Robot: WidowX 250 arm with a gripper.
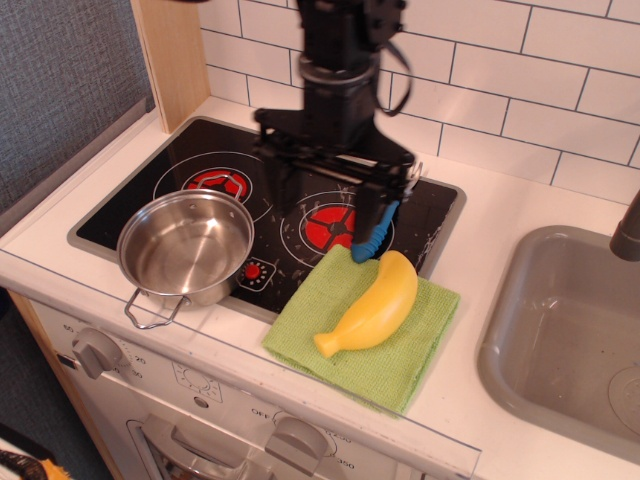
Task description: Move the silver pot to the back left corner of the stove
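Silver pot (186, 248) sits at stove (140, 180) front-left edge, wire handle overhanging rim. Gripper (320, 195) spread wide, empty, above stove center; back-left burner (217, 181) bare.

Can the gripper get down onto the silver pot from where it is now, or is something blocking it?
Probably yes. The gripper hangs open above the stove, just right of the silver pot. The pot sits uncovered at the front left with nothing over it; the fork and banana lie off to the right.

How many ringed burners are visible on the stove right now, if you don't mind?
2: back-left burner behind the silver pot; right burner beneath the gripper.
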